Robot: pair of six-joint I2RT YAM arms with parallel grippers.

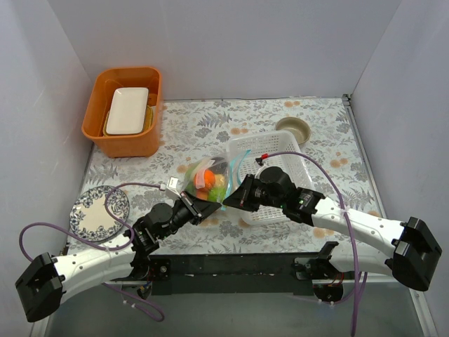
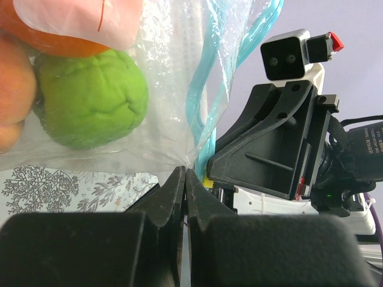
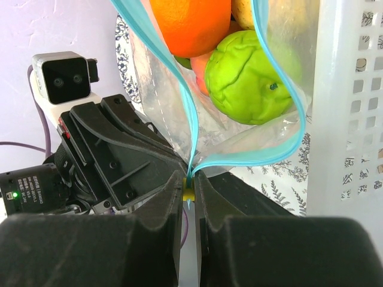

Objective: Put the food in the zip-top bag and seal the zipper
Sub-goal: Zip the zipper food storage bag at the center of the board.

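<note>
Zip-top bag of food, zipper open

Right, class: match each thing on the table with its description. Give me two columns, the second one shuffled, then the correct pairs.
1 orange bin
2 zip-top bag
3 patterned plate
4 small bowl

A holds toy fruit
B behind the white basket
C holds a white rectangular dish
D at the table's near left edge

Pairs: 1-C, 2-A, 3-D, 4-B
</note>
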